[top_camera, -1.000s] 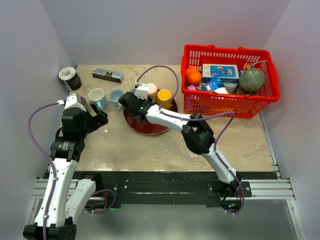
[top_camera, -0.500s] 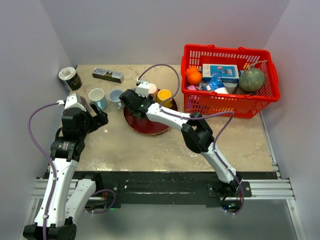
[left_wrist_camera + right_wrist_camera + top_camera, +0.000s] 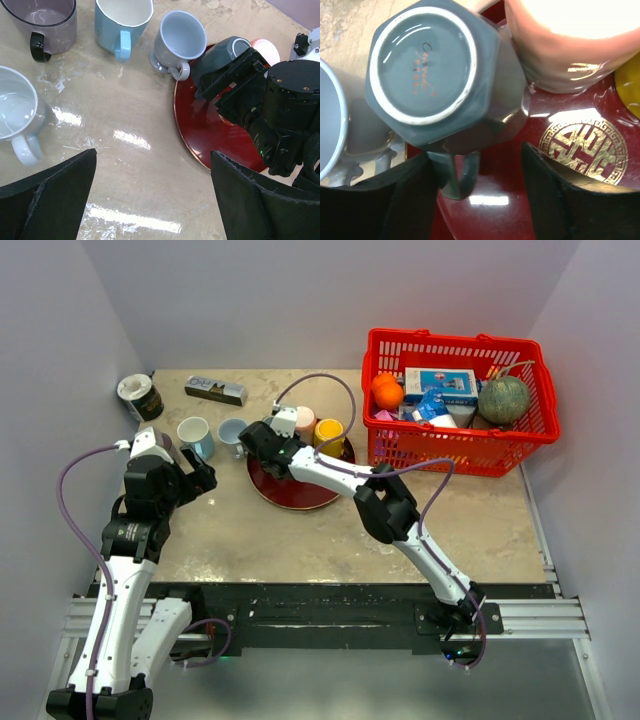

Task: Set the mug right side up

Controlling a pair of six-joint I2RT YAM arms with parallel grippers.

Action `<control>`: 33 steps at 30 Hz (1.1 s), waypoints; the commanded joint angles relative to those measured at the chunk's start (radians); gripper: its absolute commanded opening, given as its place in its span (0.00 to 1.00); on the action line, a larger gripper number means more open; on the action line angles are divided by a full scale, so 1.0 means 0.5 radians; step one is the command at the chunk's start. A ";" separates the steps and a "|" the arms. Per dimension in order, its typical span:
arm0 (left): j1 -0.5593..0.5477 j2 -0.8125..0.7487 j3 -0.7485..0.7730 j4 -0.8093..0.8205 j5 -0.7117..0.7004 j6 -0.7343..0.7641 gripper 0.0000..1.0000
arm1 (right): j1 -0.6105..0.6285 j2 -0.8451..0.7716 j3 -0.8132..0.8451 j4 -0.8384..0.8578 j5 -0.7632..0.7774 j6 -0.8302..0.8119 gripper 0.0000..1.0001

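Note:
A dark teal mug (image 3: pixel 430 75) stands upside down on the back left of a red plate (image 3: pixel 520 200), base up, handle (image 3: pixel 457 175) pointing toward the wrist camera. My right gripper (image 3: pixel 477 200) is open just above the plate, and the handle lies between its fingers, close to the left one. In the top view the right gripper (image 3: pixel 262 443) covers most of the mug. The left wrist view shows the mug (image 3: pixel 225 55) behind the right gripper. My left gripper (image 3: pixel 200 478) is open and empty over the bare table left of the plate (image 3: pixel 210 130).
A pink cup (image 3: pixel 570 45) and a yellow cup (image 3: pixel 329 432) stand on the plate beside the mug. A pale grey cup (image 3: pixel 180 40), a blue mug (image 3: pixel 122 20), a purple mug (image 3: pixel 45 17) and a white mug (image 3: pixel 17 112) stand to the left. A red basket (image 3: pixel 455 440) stands at the right.
My right gripper has edged slightly back and left onto the mug, and the right arm's elbow has shifted left. The left arm has not moved.

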 commanded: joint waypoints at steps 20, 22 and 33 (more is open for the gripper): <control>-0.013 -0.014 -0.033 0.069 -0.015 0.038 0.99 | -0.017 -0.146 0.058 -0.090 0.163 -0.231 0.26; -0.013 -0.017 -0.039 0.072 -0.015 0.032 0.99 | -0.017 -0.146 0.067 -0.090 0.151 -0.268 0.38; -0.013 -0.032 -0.045 0.072 -0.012 0.029 0.99 | -0.017 -0.167 0.070 0.036 0.114 -0.522 0.51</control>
